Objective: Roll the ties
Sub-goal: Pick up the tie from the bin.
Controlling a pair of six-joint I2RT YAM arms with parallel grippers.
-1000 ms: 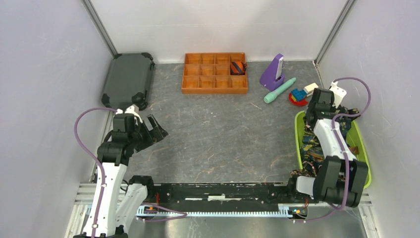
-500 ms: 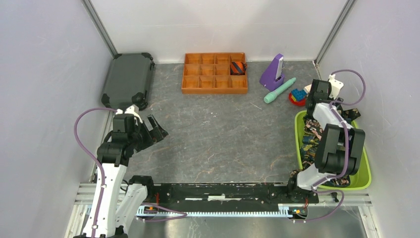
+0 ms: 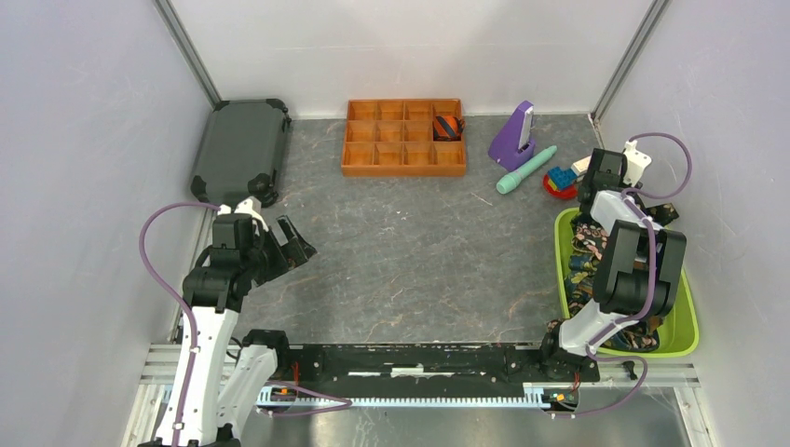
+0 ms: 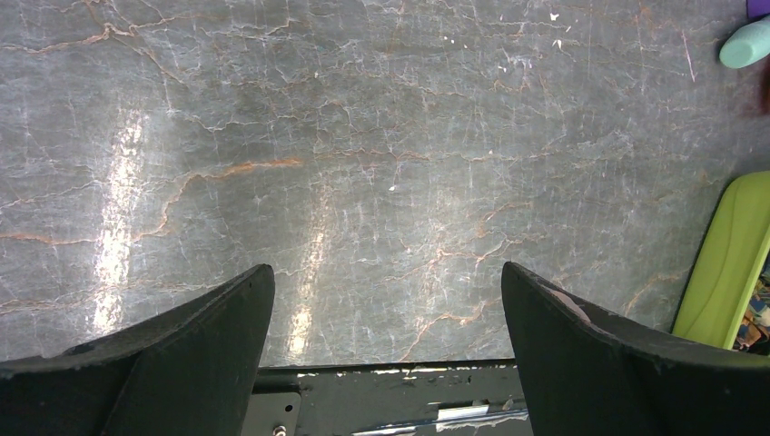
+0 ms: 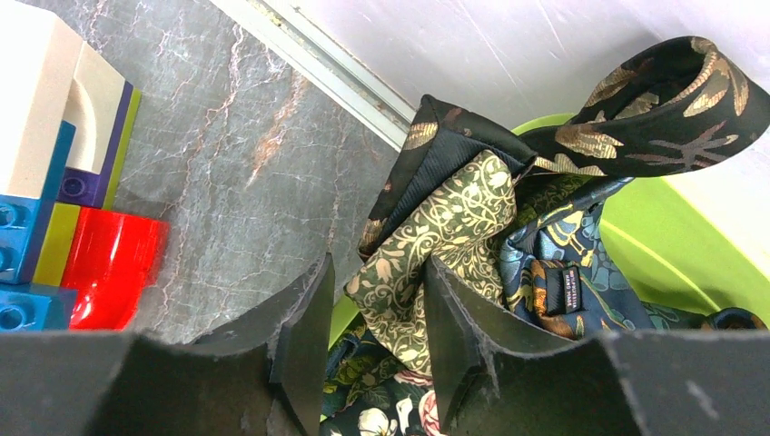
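Now the right arm has swung down over the far end of the lime-green plastic bin (image 3: 687,326).
The right fingers (image 5: 304,336) are closing around the olive-green, vine-patterned fabric tie (image 5: 440,232) at the top of the pile in the bin. The left fingers (image 4: 209,345) stay spread over the grey table (image 4: 363,136). Extraction appears about to start; rolling is not yet begun.

Case (image 3: 240,149) at 10 o'clock, divided tray (image 3: 391,156) at 12 with rolled tie (image 3: 448,126) in its far-right cell, stand (image 3: 512,135), stick (image 3: 526,169) and blocks (image 3: 559,177) at 2, bin (image 3: 687,321) at 3 holding ties (image 3: 582,256)
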